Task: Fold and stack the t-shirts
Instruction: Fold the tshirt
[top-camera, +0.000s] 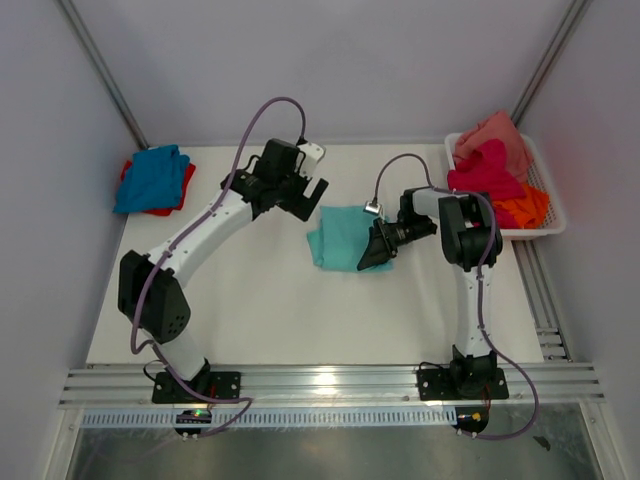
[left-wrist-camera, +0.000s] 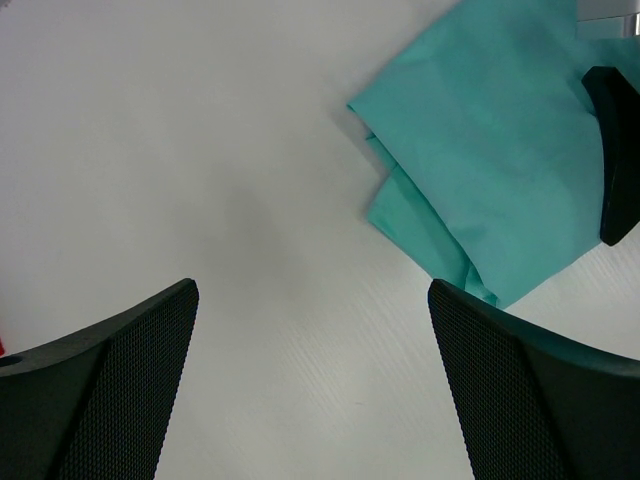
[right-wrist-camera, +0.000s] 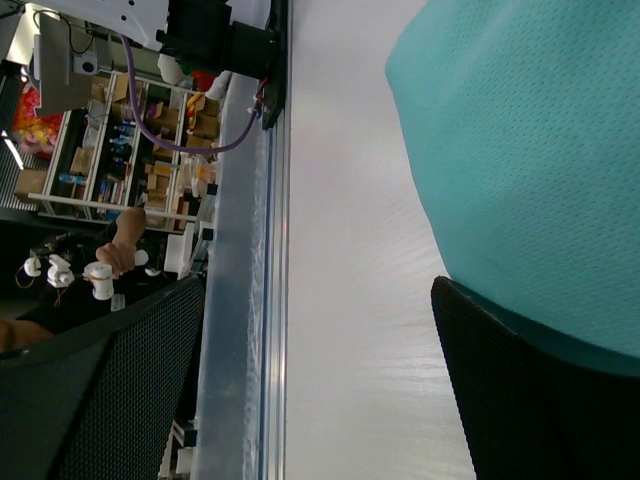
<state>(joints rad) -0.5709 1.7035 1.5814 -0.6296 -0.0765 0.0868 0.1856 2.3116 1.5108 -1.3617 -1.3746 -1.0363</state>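
No legible text, label, brand, number or sign anywhere. Packaging (right-wrist-camera: 203, 126) on the background shelves (right-wrist-camera: 100, 200), right wrist view, too small and blurred to read.

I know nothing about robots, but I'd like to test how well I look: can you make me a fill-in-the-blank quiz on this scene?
1. The folded t-shirt in the middle of the table is ____.
2. The blue t-shirt lies on the red t-shirt in the far ____ corner.
3. The crumpled t-shirts fill the white basket at the far ____.
4. The left gripper and right gripper both stand ____.

Missing words: teal, left, right, open.
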